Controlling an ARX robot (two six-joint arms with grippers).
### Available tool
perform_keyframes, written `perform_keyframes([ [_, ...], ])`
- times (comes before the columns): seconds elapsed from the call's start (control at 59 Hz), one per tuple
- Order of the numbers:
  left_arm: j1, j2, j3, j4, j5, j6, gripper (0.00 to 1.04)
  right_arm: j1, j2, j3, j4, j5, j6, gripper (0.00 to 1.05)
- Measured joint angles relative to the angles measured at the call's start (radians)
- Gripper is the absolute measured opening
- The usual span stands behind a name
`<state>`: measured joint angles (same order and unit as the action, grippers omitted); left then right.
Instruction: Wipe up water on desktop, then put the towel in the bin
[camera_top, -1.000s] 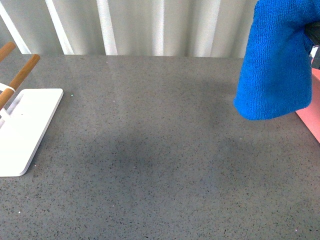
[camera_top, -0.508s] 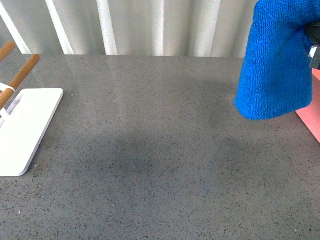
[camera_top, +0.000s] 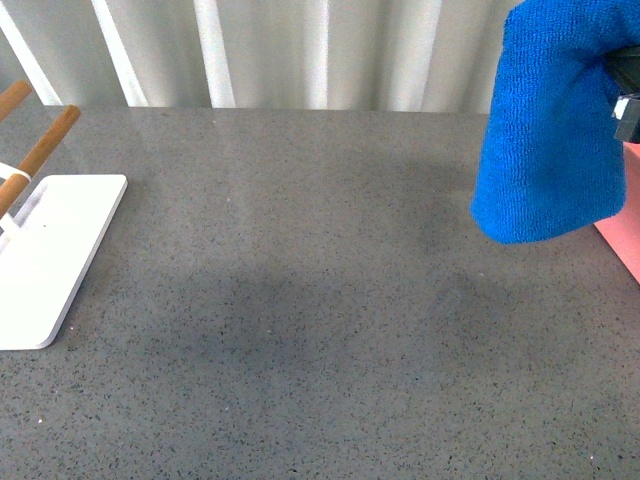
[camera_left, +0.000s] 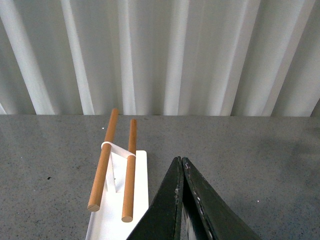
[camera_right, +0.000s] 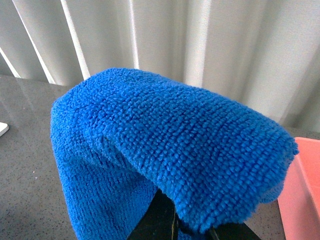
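The right tool (camera_right: 175, 222), clamped on the towel (camera_top: 550, 130), has edged slightly left and down.

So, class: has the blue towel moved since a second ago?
Yes, barely: the towel has drifted slightly down, its top a little to the left.

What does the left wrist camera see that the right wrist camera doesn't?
Only the left wrist view shows the two wooden rods on the white stand, plus the left tool, closed and empty. Only the right wrist view shows the blue towel draped over the right tool, and a corner of the pink bin. Both show the grey desktop and the white curtain behind it.
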<state>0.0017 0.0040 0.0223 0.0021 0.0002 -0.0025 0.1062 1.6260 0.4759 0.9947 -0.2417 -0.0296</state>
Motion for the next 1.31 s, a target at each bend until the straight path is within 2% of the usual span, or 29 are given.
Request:
perform_keyframes([
  [0.102,0.000,0.000,0.000,-0.001,0.000,-0.001,0.04,0.007,0.020,0.014,-0.021,0.010,0.002,0.03],
  [0.119,0.000,0.000,0.000,-0.001,0.000,-0.001,0.07,0.010,0.031,0.024,-0.038,0.016,0.005,0.03],
  [0.186,0.000,0.000,0.000,-0.001,0.000,-0.001,0.25,0.022,0.080,0.080,-0.115,0.042,0.027,0.03],
  [0.356,0.000,0.000,0.000,-0.001,0.000,-0.001,0.66,0.070,0.319,0.325,-0.443,0.141,0.149,0.03],
  [0.525,0.000,0.000,0.000,-0.001,0.000,0.000,0.99,0.129,0.448,0.447,-0.618,0.163,0.227,0.03],
  [0.814,0.000,0.000,0.000,-0.001,0.000,0.000,0.98,0.143,0.513,0.450,-0.652,0.221,0.267,0.03],
  [1.034,0.000,0.000,0.000,-0.001,0.000,0.000,0.98,0.101,0.447,0.396,-0.654,0.241,0.266,0.03],
  [1.305,0.000,0.000,0.000,-0.002,0.000,0.000,0.98,0.029,0.464,0.441,-0.678,0.246,0.229,0.03],
])
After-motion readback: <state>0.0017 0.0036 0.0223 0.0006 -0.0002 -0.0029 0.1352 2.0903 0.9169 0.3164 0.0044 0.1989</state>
